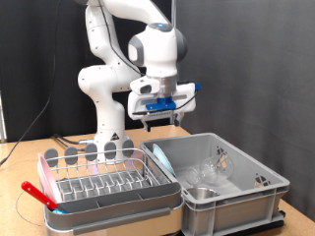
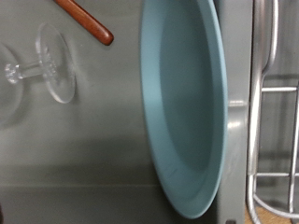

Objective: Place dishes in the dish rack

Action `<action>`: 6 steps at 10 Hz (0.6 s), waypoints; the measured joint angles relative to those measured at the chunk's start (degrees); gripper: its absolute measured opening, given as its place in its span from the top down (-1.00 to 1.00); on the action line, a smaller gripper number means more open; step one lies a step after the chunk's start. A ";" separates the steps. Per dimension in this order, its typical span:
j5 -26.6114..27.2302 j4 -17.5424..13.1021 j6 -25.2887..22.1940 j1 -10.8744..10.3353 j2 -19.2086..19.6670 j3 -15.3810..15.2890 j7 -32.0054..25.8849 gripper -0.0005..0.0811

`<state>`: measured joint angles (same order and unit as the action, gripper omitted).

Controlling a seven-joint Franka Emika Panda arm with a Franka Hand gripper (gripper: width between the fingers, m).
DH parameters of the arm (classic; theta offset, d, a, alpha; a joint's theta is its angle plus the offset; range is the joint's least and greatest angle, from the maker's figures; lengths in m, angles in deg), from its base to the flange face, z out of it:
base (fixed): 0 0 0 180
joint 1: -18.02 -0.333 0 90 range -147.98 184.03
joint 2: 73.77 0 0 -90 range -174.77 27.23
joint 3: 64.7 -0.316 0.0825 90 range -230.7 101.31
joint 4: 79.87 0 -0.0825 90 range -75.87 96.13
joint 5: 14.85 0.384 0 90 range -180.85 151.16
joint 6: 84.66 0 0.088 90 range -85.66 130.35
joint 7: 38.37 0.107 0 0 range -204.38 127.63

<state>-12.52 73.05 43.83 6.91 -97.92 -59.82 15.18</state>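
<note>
The dish rack (image 1: 108,184), silver wire in a grey tray with a pink plate at its left end, stands at the exterior view's lower left. Beside it on the right, a deep grey bin (image 1: 258,187) holds the dishes. A teal plate (image 1: 157,160) (image 2: 187,103) leans on edge against the bin's wall nearest the rack. Clear glass pieces (image 1: 213,169) lie on the bin floor, one of them a stemmed glass (image 2: 42,65) on its side. A round shiny bowl (image 1: 202,194) sits near the bin's front. My gripper (image 1: 162,118) hangs open and empty above the plate and bin edge. Its fingers do not show in the wrist view.
A red-handled utensil (image 1: 37,192) rests at the rack's left side. A reddish-brown handle (image 2: 84,23) lies in the bin near the stemmed glass. The rack's wire (image 2: 271,112) runs just past the bin wall. The robot's white base stands behind the rack.
</note>
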 joint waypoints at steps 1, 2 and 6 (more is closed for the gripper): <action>-1.71 0.22 0.85 0.16 1.10 -0.53 0.64 -0.99; -3.77 0.32 1.55 0.41 2.18 -1.11 1.84 -0.99; -7.73 0.45 5.26 0.90 5.82 -1.89 4.77 -0.99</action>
<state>-20.25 73.50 49.09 7.81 -92.10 -61.71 19.94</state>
